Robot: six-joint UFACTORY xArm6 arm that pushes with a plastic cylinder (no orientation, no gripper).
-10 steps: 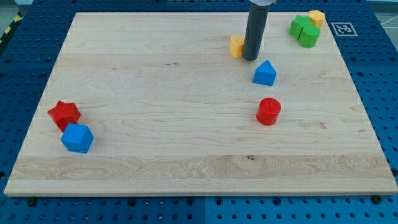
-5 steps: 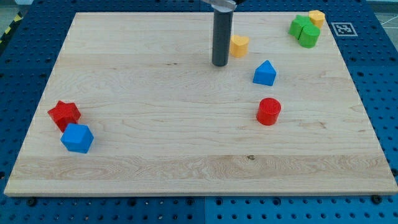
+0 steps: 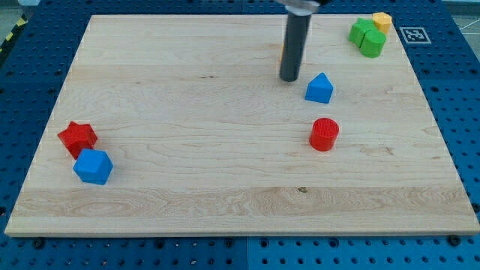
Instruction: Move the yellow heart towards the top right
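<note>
Your arm shows only as a straight dark grey rod, smooth, matte, cylindrical, with a wider lighter-grey collar at its upper end; my tip is flat-cut, no markings.

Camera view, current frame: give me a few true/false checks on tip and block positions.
1. My tip stands in front of the yellow heart, hiding most of it. True.
2. The red cylinder touches the blue block near it. False: a gap of bare board separates them.
3. The red star and a second blue block sit close together at the view's left. True.
4. The green blocks lie at the view's bottom left. False: they are at the top right, beside another yellow block.
</note>
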